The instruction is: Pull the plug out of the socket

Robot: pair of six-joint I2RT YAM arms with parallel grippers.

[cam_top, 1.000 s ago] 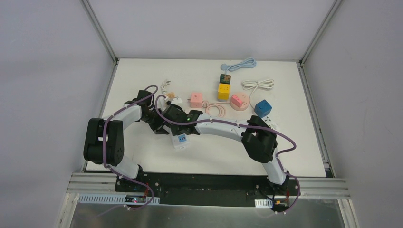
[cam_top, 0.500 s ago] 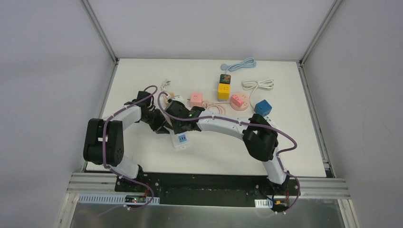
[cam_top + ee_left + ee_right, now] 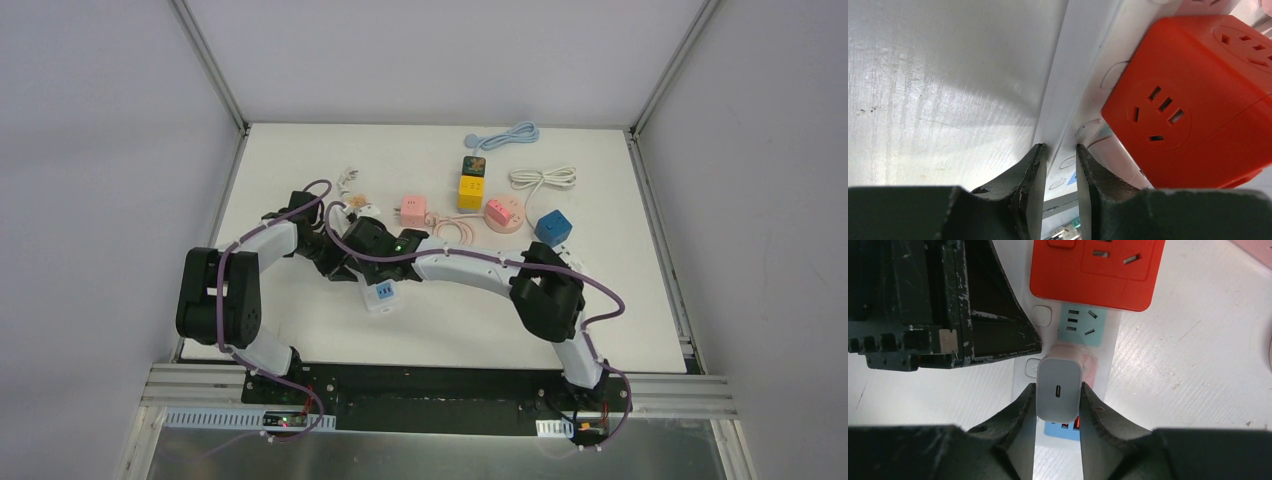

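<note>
My right pincer (image 3: pixel 1057 390) is pinching the plug (image 3: pixel 1059 382), a small white charger block with a port on its top face, one finger on each flank. The plug stands on the strip (image 3: pixel 1078 65), just below the pale blue socket face. The strip lies left of centre on the worktop (image 3: pixel 450 320), where the two arms meet. I cannot tell from the right wrist view whether the prongs are fully seated or have begun to lift.

My left pincer (image 3: pixel 1059 150) is pressed onto the strip's long edge, with only a thin slice of white between the fingers, and it braces the strip against the worktop. Just beyond that hold, a red cube (image 3: pixel 1193 100) sits plugged into the far part of the strip.

I judge this to be the extraction step. Both holds are made, and the pull itself is what remains.

The next move calls for drawing the right pincer straight up along the prongs, with no sideways twist, while the left keeps the strip down so it doesn't ride up with the plug. The left hold is narrow, so I would pull steadily rather than jerk.
</note>
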